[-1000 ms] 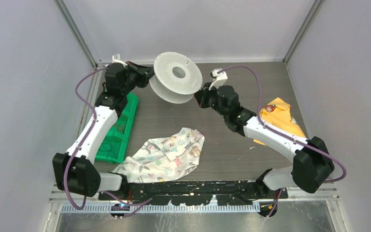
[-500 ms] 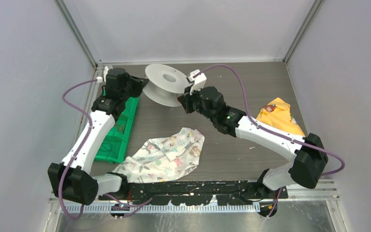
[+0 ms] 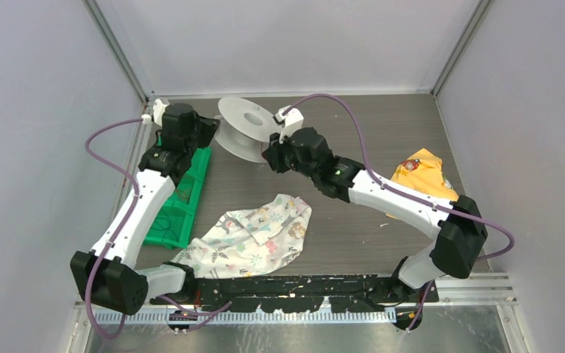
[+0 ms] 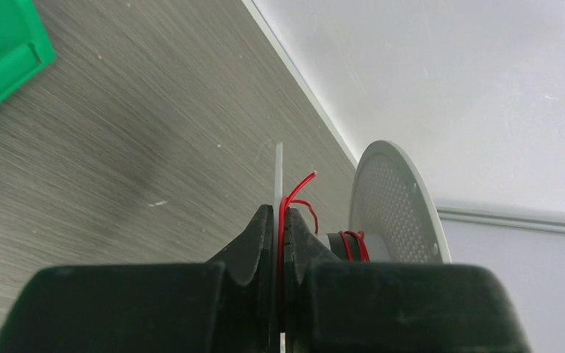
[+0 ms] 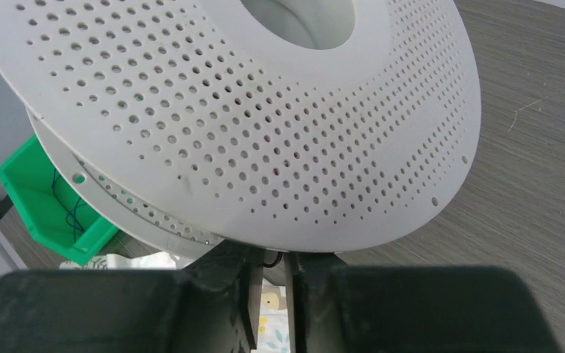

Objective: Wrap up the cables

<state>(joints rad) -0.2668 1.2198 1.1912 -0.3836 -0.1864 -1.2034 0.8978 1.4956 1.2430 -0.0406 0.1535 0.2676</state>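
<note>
Left gripper (image 4: 279, 220) is clamped tight on the thin near rim of the white spool (image 3: 246, 129), w/ the red cable (image 4: 298, 187) pinched in the same bite. Its loose end curls up just above my fingers, and a few turns sit on the hub btwn the two discs. Right gripper (image 5: 268, 294) is under the edge of the other disc, jaws a narrow slit apart. Can't tell if it's gripping that rim or just letting go. The spool is at the back of the bench (image 3: 353, 220), close to the rear wall, to the right of the far end of the green bin (image 3: 184, 195). Risks: if the right side is releasing, the whole spool hangs off one thin rim on the left and prob swings or slips. Any twist there could drag the cable end out of the pinch, and the turns on the hub look few enough to spring loose. The wall's near too, so a bump is possible. Vs a sec ago, the spool was higher and nearer mid-bench, its face tipped toward the top cam. Now it's lower, lying flatter, further left, and both arms have swung left w/ it.
</note>
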